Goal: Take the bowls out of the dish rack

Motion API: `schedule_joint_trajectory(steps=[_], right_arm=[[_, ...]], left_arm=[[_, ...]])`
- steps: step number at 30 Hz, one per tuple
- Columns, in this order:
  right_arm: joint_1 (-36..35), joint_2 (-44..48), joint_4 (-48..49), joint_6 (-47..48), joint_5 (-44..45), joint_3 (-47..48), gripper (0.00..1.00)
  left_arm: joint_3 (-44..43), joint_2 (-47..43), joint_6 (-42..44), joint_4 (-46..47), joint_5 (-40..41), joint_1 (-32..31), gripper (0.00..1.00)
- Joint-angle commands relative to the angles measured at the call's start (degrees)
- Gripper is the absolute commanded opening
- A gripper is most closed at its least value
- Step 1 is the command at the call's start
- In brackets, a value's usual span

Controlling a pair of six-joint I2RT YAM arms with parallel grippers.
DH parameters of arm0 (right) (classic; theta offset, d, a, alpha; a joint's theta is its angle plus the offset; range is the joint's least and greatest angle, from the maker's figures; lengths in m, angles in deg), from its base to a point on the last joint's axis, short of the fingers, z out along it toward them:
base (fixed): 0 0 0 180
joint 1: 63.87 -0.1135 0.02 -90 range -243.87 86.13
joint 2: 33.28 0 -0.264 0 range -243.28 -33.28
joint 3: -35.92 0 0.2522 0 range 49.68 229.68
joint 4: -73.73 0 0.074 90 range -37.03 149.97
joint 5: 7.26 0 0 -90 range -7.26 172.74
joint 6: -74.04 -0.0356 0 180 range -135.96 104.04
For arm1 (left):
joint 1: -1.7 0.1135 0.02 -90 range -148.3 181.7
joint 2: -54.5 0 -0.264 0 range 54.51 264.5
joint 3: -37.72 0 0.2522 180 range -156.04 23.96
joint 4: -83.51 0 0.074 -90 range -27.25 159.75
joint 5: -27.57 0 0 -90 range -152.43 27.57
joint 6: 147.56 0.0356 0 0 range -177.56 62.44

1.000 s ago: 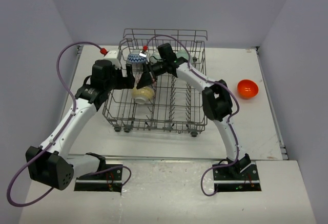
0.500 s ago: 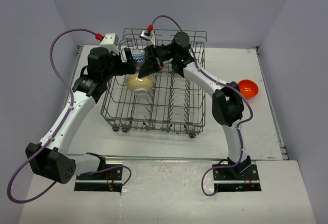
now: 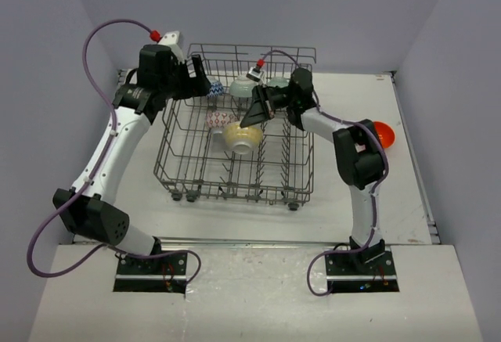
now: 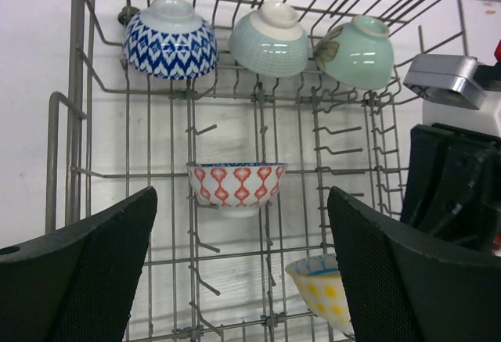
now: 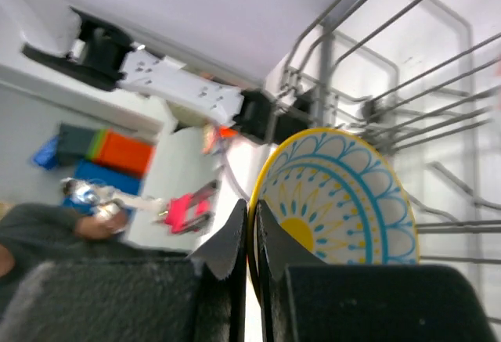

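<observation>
The grey wire dish rack (image 3: 167, 162) stands mid-table. My right gripper (image 3: 255, 115) is shut on the rim of the yellow bowl with a blue pattern inside (image 3: 241, 138) and holds it above the rack's middle; the right wrist view shows the fingers pinching its rim (image 5: 337, 201). My left gripper (image 3: 196, 85) is open and empty above the rack's back left. Below it, the left wrist view shows the blue-and-white bowl (image 4: 171, 38), two mint bowls (image 4: 270, 38) (image 4: 360, 51), the red-and-white bowl (image 4: 236, 185) and the yellow bowl (image 4: 325, 289). The orange-red bowl (image 3: 383, 131) sits on the table at the right.
The rack has tall wire sides (image 4: 74, 84) and upright tines, which also show in the right wrist view (image 5: 438, 37). The right arm's elbow (image 3: 358, 158) stands between the rack and the orange-red bowl. White table lies left and in front of the rack.
The right gripper has carried the yellow bowl to the right, over the rack's middle. The left gripper has drawn away from that bowl to the rack's back left corner.
</observation>
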Motion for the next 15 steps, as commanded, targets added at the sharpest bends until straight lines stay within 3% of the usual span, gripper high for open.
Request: schedule_joint_trajectory(steps=[1,2,3,4,6,10,15], right_arm=[[2.69,8.84,-41.42,43.68,1.94,3.69,0.00],[2.60,7.28,-61.78,59.52,6.93,9.72,0.00],[2.08,4.57,-87.48,70.64,12.29,22.74,0.00],[2.25,0.63,-91.65,71.54,12.08,26.44,0.00],[2.95,0.93,-90.04,70.24,14.34,27.36,0.00],[2.95,0.50,-98.79,75.14,21.99,33.06,0.00],[1.91,5.76,-100.47,77.68,30.16,27.45,0.00]], left_arm=[[-6.79,1.84,-2.41,-4.18,-6.18,1.27,0.88],[-6.98,2.02,-2.50,-3.92,-8.02,1.27,0.88],[-6.37,1.94,-2.85,-3.31,-8.47,1.27,0.87],[-6.02,1.85,-3.20,-3.04,-8.65,1.27,0.87],[-4.97,1.76,-3.20,-2.60,-8.91,1.27,0.87],[-4.35,2.81,-3.64,-3.13,-11.63,1.27,0.86],[-7.75,6.93,-6.62,-6.02,-14.63,1.62,0.84]])
